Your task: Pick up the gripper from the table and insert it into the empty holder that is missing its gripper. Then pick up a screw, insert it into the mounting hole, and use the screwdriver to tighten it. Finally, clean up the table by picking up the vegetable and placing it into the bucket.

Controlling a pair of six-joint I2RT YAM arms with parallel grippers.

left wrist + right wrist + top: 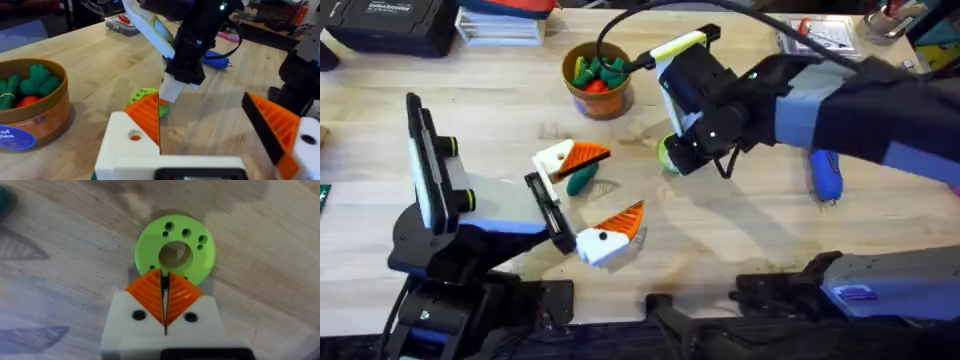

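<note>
The right gripper [164, 287] is closed pad to pad directly over the green holed disc [175, 255]. A small dark speck sits in the seam, possibly a screw, but it is too small to name.

The left gripper [622, 182] lies wide open on the table, holding nothing. The orange wedge [145, 117] looks already seated on its white holder [125, 145], with the mounting hole apparently still unfilled.

From the disc, the toy cucumber [582, 178] lies at about 9 o'clock, just beside the far finger. The bucket [597, 80] is at 11 o'clock and the blue screwdriver [825, 175] at 3 o'clock.

The risks, as I judge them:
- A screw pinched only at the tips could twist or drop on the way to the hole — and roll off.
- The unfastened wedge could be nudged loose by a misaligned approach.
</note>
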